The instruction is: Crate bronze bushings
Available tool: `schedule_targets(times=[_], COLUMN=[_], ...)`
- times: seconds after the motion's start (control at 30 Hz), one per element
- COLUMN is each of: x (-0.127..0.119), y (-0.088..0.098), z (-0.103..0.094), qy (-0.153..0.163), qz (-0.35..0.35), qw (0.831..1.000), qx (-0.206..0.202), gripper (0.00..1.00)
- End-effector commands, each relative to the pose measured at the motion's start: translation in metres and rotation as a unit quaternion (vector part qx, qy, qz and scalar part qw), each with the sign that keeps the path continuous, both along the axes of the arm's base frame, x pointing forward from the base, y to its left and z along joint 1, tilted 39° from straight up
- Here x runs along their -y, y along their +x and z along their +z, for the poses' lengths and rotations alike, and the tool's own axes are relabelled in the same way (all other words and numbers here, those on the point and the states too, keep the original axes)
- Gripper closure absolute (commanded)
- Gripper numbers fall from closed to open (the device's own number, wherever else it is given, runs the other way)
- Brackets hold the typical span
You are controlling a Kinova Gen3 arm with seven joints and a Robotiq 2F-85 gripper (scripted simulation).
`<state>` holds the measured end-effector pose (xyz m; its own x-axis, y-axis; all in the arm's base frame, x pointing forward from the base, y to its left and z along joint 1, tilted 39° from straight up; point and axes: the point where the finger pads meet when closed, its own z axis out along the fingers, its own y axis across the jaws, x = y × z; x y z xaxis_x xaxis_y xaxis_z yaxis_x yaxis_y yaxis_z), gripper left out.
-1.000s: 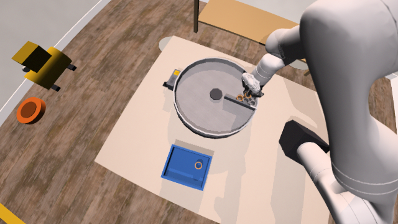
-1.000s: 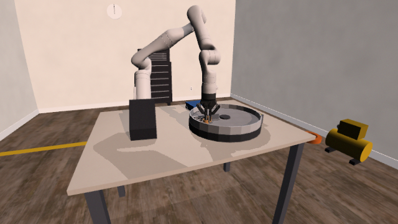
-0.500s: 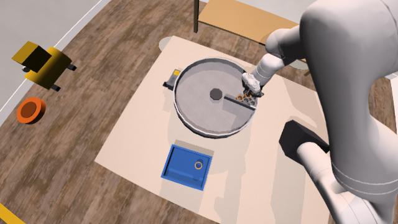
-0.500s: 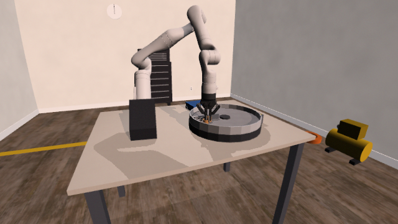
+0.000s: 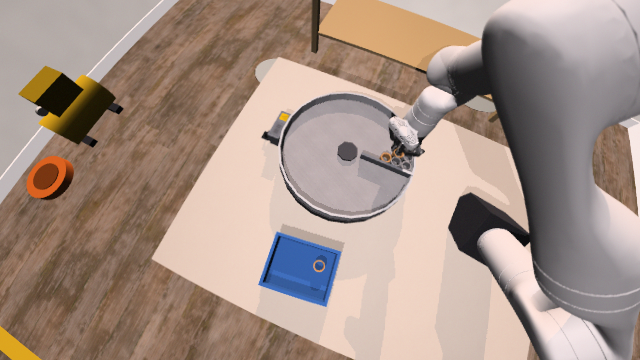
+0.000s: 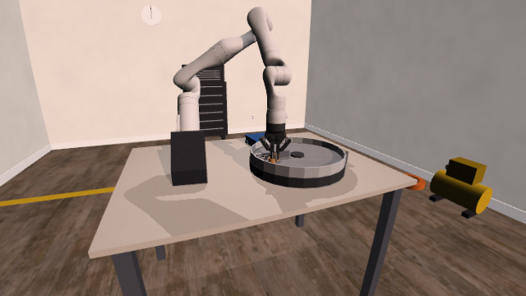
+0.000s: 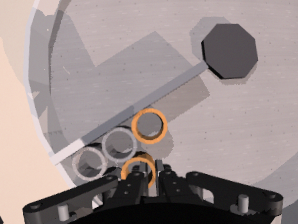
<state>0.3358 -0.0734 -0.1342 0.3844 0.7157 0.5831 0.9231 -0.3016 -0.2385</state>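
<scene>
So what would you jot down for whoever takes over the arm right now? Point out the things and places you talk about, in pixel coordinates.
Gripper (image 5: 398, 151) (image 6: 274, 158) (image 7: 151, 169): shut on a bronze bushing (image 5: 401, 155) (image 6: 272, 160) (image 7: 124, 169), over the turning table (image 5: 320, 175) (image 6: 296, 174) (image 7: 235, 125).
There too: another bronze bushing (image 5: 381, 157) (image 7: 149, 109) and at least two steel bushings (image 7: 119, 128).
Done: one bronze ring (image 5: 313, 266) in the blue crate (image 5: 290, 255) (image 6: 255, 137).
Left: crate both bronze, leave steel, let go, finish with arm free in the air.

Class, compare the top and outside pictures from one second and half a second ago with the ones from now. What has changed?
Nothing visibly changed. The gripper stayed low in the turning table, and the blue crate, with one bronze ring in it, stayed put. Whether the fingers tightened meanwhile is too small to tell.
</scene>
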Motion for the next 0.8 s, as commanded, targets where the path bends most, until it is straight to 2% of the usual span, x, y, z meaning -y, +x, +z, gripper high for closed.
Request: schedule_targets(times=[0.0, 0.77], x=[0.0008, 0.0017], y=[0.0004, 0.0031], z=[0.0004, -0.0003], qy=[-0.001, 0.0], qz=[0.0, 0.0], qw=[1.0, 1.0], qx=[0.001, 0.0], gripper=[1.0, 1.0])
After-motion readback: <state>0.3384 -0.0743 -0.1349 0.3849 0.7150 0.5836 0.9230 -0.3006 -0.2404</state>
